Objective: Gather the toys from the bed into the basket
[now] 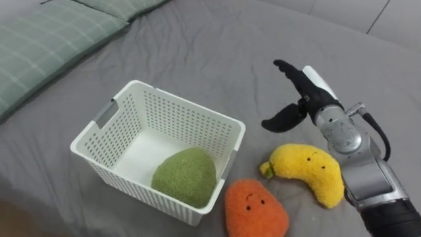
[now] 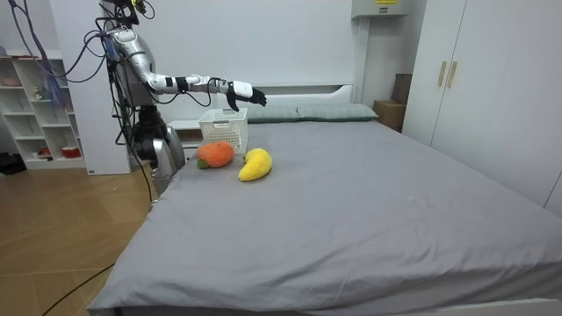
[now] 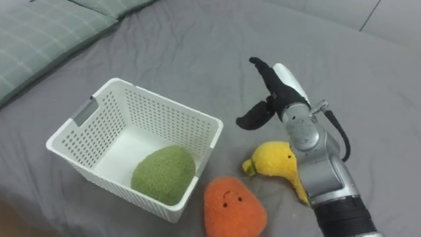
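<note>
A white slotted basket sits on the grey bed and holds a green plush toy. To its right lie an orange plush toy with a face and a yellow banana plush. My right hand hovers above the bed just beyond the banana, fingers spread and straight, holding nothing.
Green checked pillows lie at the upper left, at the head of the bed. The grey sheet stretches wide beyond the basket. In the room view, shelves stand behind me and a wardrobe at the right.
</note>
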Motion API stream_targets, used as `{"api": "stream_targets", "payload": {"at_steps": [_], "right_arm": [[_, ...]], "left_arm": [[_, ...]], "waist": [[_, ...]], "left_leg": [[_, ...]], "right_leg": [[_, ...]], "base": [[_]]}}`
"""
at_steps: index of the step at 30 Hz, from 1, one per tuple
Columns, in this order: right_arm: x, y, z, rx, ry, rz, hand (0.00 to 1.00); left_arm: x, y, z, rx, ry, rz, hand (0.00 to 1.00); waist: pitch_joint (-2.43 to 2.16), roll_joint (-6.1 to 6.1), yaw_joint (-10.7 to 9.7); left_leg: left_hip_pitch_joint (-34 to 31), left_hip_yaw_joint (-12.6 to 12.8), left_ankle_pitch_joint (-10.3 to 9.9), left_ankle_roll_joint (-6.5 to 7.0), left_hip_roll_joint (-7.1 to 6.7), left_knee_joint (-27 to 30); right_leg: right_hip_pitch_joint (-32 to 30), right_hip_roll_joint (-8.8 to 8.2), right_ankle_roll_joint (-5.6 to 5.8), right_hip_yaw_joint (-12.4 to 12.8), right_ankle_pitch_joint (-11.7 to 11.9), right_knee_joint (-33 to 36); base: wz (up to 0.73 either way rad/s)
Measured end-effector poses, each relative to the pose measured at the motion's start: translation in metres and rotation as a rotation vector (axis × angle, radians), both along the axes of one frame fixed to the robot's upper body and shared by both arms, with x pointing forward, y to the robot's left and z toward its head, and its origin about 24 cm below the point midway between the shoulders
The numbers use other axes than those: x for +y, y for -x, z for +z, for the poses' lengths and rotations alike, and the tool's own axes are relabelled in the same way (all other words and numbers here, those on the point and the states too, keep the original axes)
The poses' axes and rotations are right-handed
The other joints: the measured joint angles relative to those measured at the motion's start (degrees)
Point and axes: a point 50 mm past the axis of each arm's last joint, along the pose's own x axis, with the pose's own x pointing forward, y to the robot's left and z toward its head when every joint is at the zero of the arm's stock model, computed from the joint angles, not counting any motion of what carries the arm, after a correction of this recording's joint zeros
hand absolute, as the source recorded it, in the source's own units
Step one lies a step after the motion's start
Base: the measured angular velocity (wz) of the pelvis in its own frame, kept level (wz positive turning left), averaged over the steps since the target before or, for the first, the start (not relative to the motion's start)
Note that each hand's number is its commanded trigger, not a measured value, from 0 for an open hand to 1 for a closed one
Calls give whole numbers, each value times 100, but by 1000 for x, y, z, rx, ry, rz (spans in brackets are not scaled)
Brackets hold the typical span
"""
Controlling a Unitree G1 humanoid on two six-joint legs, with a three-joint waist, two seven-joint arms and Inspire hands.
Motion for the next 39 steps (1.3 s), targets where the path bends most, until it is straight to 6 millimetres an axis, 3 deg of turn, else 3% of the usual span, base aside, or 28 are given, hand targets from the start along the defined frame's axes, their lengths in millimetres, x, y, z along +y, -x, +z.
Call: {"api": "stream_targets", "payload": {"at_steps": [12,18,24,26,28,33,39], "right_arm": [[-22,13,-36,124,8,-95,0],[-32,29,-71,244,35,-142,0],[-40,22,-74,209,54,-179,0],[-43,18,-77,220,57,-202,0],[-46,12,-75,209,54,-221,0],[-51,8,-78,206,29,-278,0],[-57,4,-73,165,52,-288,0]], "left_arm": [[4,4,1,-4,-16,-12,0],[3,-4,1,-19,-13,-49,0],[2,-11,0,-44,10,-11,0],[2,-16,0,-53,11,-27,0],[0,-24,0,-66,17,-42,0],[-5,-39,1,-104,16,-107,0],[-2,-47,3,-127,7,-107,0]], "waist": [[0,-45,-334],[1,-47,-313],[11,-47,-290],[22,-38,-279],[75,-17,-262],[133,-24,-214],[190,-107,-161]], "left_leg": [[116,156,-32,20,23,-115],[-68,132,-40,20,20,-74],[-568,162,-26,21,33,96],[-708,151,-15,23,32,117],[-889,146,2,20,34,117],[-1219,120,30,12,38,123],[-1429,81,32,14,23,141]], "right_leg": [[23,13,4,182,2,-4],[-138,17,6,170,3,15],[-642,23,-7,207,11,94],[-766,19,-12,182,14,98],[-952,18,-22,171,21,111],[-1319,12,-27,157,23,189],[-1534,-7,-15,144,11,205]], "base": [[-9],[1],[0],[5],[0],[2],[0]]}}
